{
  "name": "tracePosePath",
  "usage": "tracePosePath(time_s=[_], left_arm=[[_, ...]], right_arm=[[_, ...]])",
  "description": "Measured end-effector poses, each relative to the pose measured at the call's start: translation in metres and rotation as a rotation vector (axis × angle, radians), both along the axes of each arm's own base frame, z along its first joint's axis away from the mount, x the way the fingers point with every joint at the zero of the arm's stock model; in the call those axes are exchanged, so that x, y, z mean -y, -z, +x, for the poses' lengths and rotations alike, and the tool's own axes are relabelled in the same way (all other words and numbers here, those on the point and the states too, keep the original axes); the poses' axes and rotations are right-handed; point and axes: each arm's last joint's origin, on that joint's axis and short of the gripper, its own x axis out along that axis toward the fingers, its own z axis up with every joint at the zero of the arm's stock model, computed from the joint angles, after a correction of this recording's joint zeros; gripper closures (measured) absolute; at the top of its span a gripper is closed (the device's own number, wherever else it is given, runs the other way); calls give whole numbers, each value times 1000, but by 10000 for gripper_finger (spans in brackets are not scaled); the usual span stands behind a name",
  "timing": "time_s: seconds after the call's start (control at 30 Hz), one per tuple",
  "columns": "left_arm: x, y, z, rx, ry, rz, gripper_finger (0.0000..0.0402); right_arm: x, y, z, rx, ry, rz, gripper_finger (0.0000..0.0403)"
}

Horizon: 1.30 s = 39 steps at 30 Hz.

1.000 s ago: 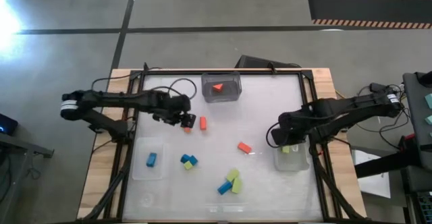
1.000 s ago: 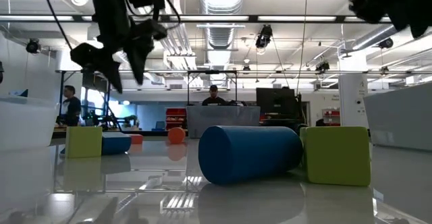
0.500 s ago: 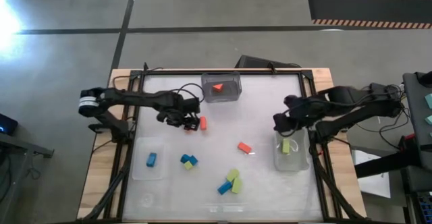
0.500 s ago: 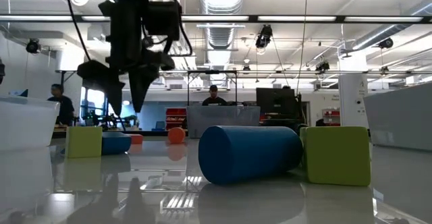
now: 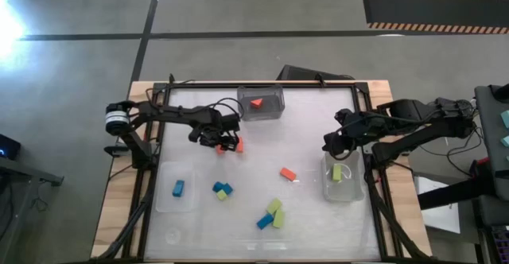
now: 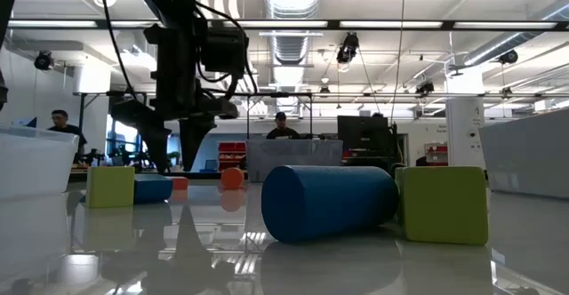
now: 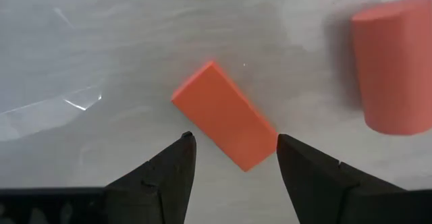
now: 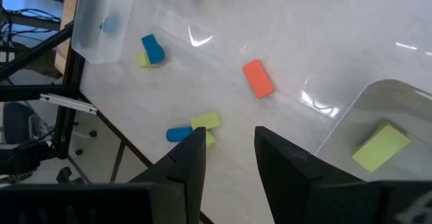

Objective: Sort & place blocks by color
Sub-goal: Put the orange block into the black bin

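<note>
My left gripper (image 5: 226,143) (image 7: 234,141) is open and low over the table. Its fingers stand on either side of an orange-red oblong block (image 7: 225,125) (image 5: 238,145) lying flat; whether they touch it I cannot tell. An orange-red cylinder (image 7: 395,65) lies beside it. My right gripper (image 5: 334,144) (image 8: 229,135) is open, up above the far end of the right clear bin (image 5: 354,192), where a yellow-green block (image 5: 337,172) (image 8: 381,146) lies. Another orange-red block (image 5: 288,173) and blue and yellow-green blocks (image 5: 223,190) (image 5: 270,215) lie loose on the table.
A clear bin (image 5: 274,109) at the far edge holds an orange-red wedge (image 5: 257,102). A clear bin (image 5: 163,200) at the left holds a blue block (image 5: 179,188). In the low view a blue cylinder (image 6: 329,202) and a yellow-green block (image 6: 444,204) lie close to the near edge.
My left gripper has moved a little toward the table's right edge and come down over the orange-red oblong block. My right gripper has drawn up and toward the far edge, away from the right bin, where the yellow-green block now lies uncovered.
</note>
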Motion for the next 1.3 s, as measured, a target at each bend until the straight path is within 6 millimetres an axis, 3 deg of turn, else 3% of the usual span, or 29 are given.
tracePosePath(time_s=[0.93,1.3], left_arm=[[-6,8,-1,25,-122,70,211],[-7,20,3,-16,-120,64,211]], right_arm=[[0,1,-1,-5,-43,-31,287],[1,5,-7,-88,-35,-37,287]])
